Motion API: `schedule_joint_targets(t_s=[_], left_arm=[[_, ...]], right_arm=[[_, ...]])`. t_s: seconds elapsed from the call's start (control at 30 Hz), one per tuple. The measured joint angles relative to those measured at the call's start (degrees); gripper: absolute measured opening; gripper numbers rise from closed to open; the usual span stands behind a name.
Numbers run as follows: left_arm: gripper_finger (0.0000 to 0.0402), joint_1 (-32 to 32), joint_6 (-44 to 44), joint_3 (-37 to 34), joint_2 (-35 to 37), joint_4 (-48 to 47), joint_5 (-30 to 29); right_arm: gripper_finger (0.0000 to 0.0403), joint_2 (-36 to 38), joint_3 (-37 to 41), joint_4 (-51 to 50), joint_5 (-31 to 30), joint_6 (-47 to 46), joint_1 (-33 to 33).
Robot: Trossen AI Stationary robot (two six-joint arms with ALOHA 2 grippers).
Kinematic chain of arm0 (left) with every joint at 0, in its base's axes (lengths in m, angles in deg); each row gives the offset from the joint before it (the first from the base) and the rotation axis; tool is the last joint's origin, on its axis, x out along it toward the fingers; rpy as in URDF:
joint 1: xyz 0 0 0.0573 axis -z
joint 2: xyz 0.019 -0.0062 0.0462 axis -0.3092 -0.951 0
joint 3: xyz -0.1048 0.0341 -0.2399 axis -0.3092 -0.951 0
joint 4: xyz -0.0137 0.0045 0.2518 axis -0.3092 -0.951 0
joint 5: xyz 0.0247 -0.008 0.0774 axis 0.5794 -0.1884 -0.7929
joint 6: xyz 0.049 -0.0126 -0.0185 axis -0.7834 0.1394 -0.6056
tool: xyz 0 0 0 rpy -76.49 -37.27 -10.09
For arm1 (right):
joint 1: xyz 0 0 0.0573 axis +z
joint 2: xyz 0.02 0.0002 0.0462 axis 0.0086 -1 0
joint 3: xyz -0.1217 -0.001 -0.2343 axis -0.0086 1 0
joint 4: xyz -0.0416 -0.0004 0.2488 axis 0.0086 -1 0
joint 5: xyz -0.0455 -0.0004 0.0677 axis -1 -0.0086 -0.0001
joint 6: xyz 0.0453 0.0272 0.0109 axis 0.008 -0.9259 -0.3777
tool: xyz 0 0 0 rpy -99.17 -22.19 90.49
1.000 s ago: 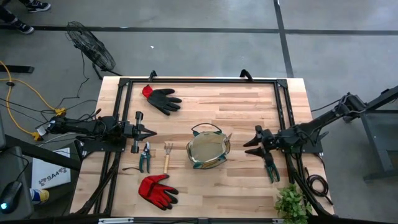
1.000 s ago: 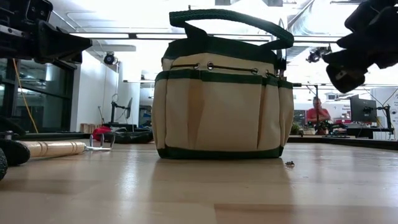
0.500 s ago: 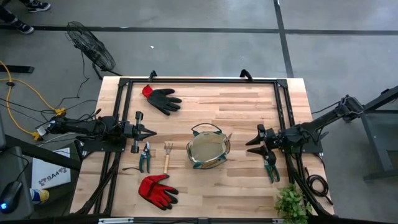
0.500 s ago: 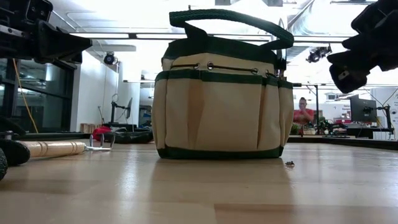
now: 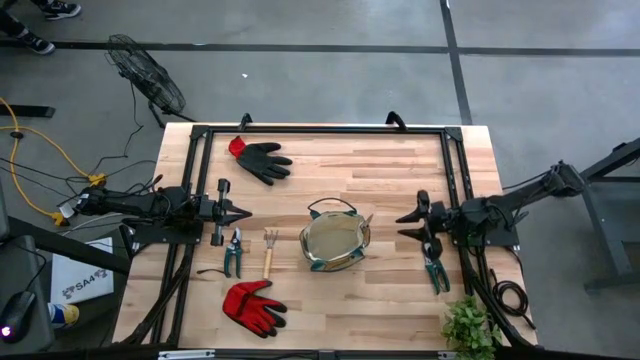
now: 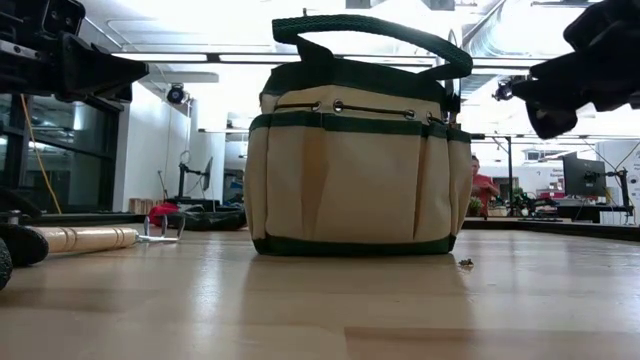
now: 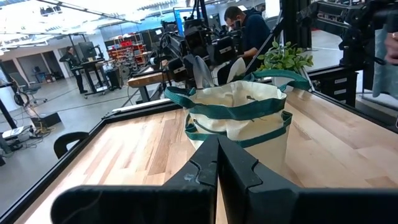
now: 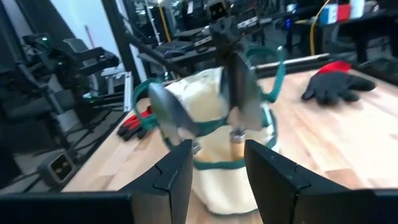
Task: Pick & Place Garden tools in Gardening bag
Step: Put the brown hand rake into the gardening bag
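Standing at mid-surface: the gardening bag [image 5: 335, 243], upright, olive-tan with a dark green rim, its loop handles arching over the top in the low view [image 6: 358, 135]
Bag contents: two silver trowel blades [image 8: 239, 90] stick up out of the bag at its side nearest the right arm
Right pincer [image 5: 418, 225]: hovers above the wooden surface [image 5: 400, 170] just right of the bag, pointing at it, fingers [image 8: 180, 171] partly open with nothing between them
Left pincer [image 5: 243, 211]: waits over the left part of the surface, pointing toward the bag, fingers [image 7: 205, 168] pressed together, empty
Pruners near the left arm [image 5: 232, 251]: green-handled, flat on the surface just below the left pincer in the high view, left of the fork
Fork [image 5: 269, 252]: wooden-handled, lying between those pruners and the bag, apart from both
Second pruners [image 5: 436, 270]: green-handled, lying on the surface under the right arm, right of the bag
Red glove [image 5: 254, 306]: flat near the front edge, below the fork and pruners in the high view
Black-and-red glove [image 5: 262, 158]: flat near the far left corner, well apart from the bag
Leafy plant [image 5: 470, 326]: at the front right corner of the surface
Beyond the surface: a person in red [image 6: 481, 186] in the room behind, seen from the low view; a floor fan [image 5: 146, 77] on the floor past the far left corner
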Motion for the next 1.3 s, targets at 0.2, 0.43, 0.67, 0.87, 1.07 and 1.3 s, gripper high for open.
schedule_joint_targets(t_s=[0.2, 0.43, 0.67, 0.87, 1.07, 1.3], left_arm=[[0.0000, 0.00, 0.00, 0.00, 0.01, 0.01, 0.02], [0.0000, -0.02, 0.00, 0.00, -0.01, 0.01, 0.04], [0.0000, -0.01, 0.00, 0.00, 0.00, 0.00, 0.16], [0.0000, -0.02, 0.00, 0.00, 0.01, -0.01, 0.28], [0.0000, -0.02, 0.00, 0.00, 0.00, 0.00, 0.26], [0.0000, -0.01, 0.00, 0.00, 0.01, 0.00, 0.24]], right_arm=[[0.0137, 2.68, 0.02, -2.98, 0.00, 0.65, -1.44], [0.0137, 7.32, 0.05, -5.43, -0.50, 3.28, -1.43], [0.0137, 12.79, 0.09, -9.47, -6.10, 4.11, -1.40], [0.0137, 17.77, 0.11, -11.62, -7.21, 4.06, -1.45], [0.0137, 19.09, 0.13, -11.87, -7.20, 4.06, -1.45], [0.0137, 17.89, 0.13, -11.74, -7.26, 4.06, -1.45]])
